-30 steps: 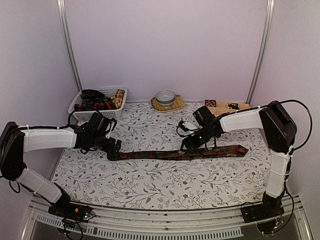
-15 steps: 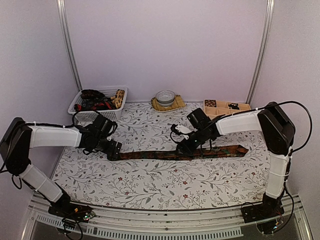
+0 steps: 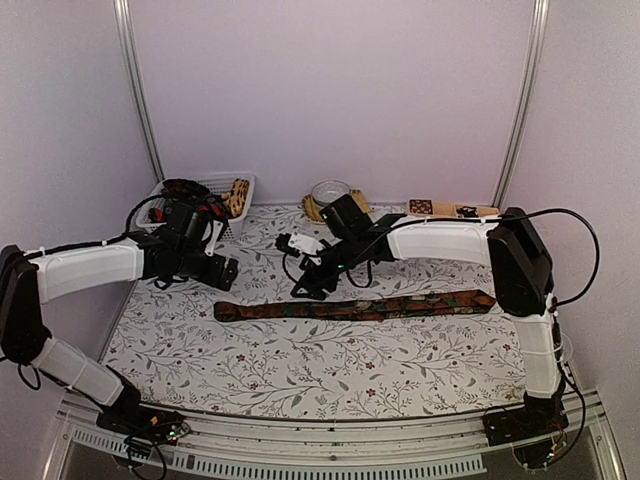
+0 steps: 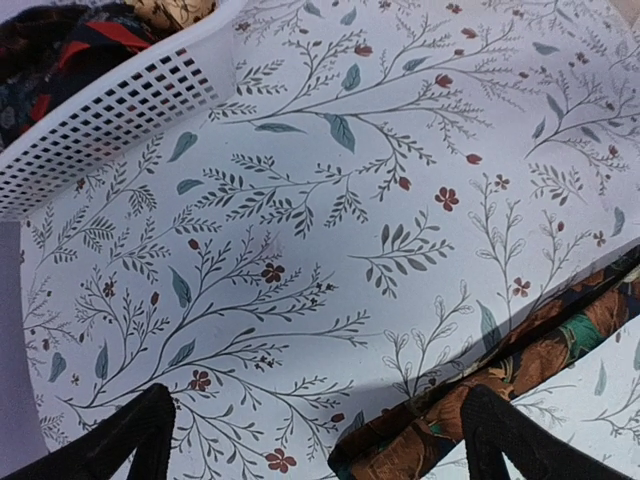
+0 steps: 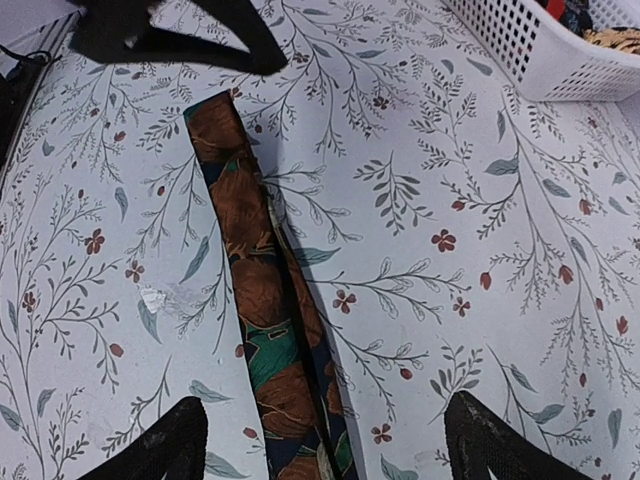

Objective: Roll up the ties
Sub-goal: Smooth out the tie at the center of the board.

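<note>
One tie, dark with brown and green patches, lies flat and folded lengthwise across the table, its narrow end at the left. That end shows in the left wrist view under the right finger. My left gripper hovers open behind this end, holding nothing. The right gripper hangs open just behind the tie's left half. In the right wrist view the tie runs between the open fingers without touching them. More ties are piled in the white basket.
The basket stands at the back left, close to my left arm. A glass bowl on a yellow mat and a wooden compartment tray sit along the back edge. A floral cloth covers the table.
Both grippers have lifted off the tie and drawn back. The left went toward the basket, the right swung left and opened wider. The tie stays flat.
</note>
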`<move>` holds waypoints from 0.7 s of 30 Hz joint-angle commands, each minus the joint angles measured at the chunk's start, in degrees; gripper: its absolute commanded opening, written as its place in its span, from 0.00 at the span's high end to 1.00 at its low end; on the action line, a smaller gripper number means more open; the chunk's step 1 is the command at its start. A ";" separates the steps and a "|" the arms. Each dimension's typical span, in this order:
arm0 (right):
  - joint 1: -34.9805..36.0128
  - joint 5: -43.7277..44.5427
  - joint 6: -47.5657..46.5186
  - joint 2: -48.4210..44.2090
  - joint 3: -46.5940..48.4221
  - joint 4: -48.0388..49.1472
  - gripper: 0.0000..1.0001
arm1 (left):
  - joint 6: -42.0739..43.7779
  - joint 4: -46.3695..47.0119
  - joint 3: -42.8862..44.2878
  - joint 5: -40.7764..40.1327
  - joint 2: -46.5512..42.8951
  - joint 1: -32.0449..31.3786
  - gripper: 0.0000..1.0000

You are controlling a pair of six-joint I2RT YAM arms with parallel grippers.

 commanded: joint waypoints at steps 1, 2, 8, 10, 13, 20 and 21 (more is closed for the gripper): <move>1.19 -1.46 -2.60 9.79 4.32 -5.43 0.18 | -0.02 -0.61 -0.46 5.89 -4.39 1.57 0.00; 1.40 -1.62 -2.47 10.59 5.03 -5.65 0.18 | -0.10 -0.84 -0.47 6.76 -4.66 1.66 0.00; 2.29 -1.35 -0.06 14.67 6.72 -6.35 0.18 | -0.82 -1.50 -1.85 9.87 -7.08 1.82 0.00; 2.38 -0.58 0.62 15.76 7.25 -7.26 0.18 | -1.18 -1.69 -2.27 10.63 -7.94 1.84 0.00; 2.55 1.65 1.25 17.72 8.72 -9.41 0.19 | -1.33 -2.08 -2.55 11.12 -8.74 1.86 0.00; 2.60 -1.30 2.68 18.65 9.54 -12.38 0.34 | -0.79 -2.66 -2.71 11.19 -9.24 2.01 0.00; 2.52 -1.97 3.23 18.53 9.47 -12.72 0.39 | -0.82 -2.60 -2.74 11.25 -9.23 2.02 0.00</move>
